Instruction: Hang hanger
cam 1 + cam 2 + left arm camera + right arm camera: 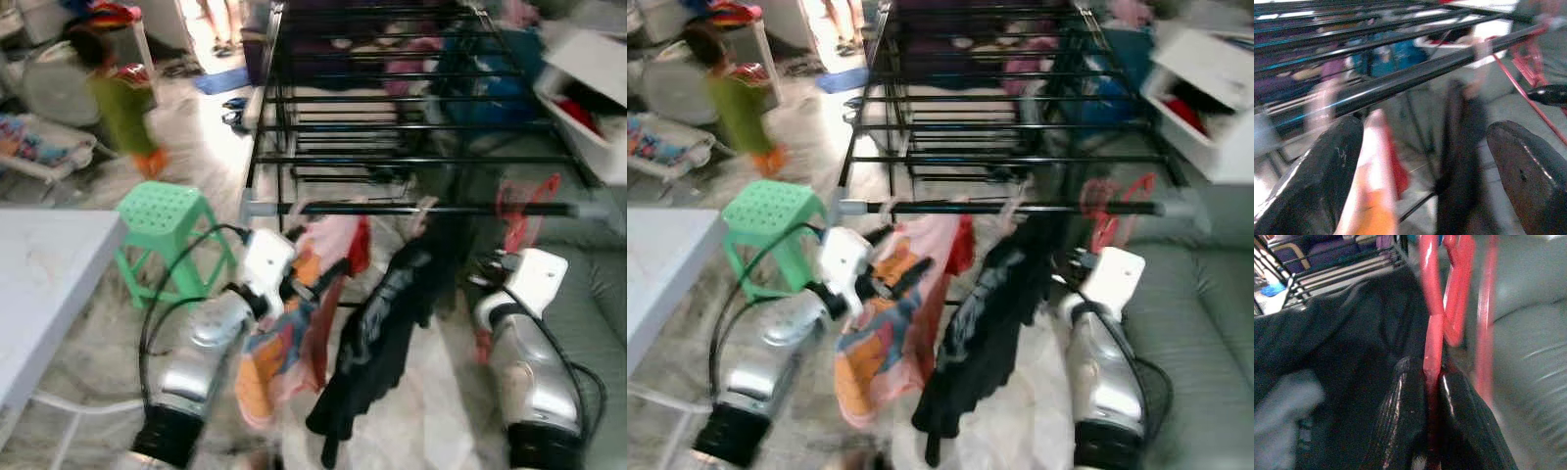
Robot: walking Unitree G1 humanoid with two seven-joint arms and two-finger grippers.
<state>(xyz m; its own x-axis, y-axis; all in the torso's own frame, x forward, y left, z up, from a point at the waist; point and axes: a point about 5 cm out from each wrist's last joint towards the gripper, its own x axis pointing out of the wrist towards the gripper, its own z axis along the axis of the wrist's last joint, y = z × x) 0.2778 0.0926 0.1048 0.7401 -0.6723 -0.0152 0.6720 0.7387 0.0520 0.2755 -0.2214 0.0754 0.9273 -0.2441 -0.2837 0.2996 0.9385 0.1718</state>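
On the left, the left end effector stood wide open beside the pink and orange garment hanging from the drying rack's near rail, gripping nothing. A black garment hung mid-rail. On the right, the right end effector was clamped on the red hanger, raised near the rail. The hanging step seemed underway; next, its hook needed lifting over the rail.

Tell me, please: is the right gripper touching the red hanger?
Touching. In the right wrist view, the right gripper has its jaws closed on a bar of the red hanger, with no gap on either side.
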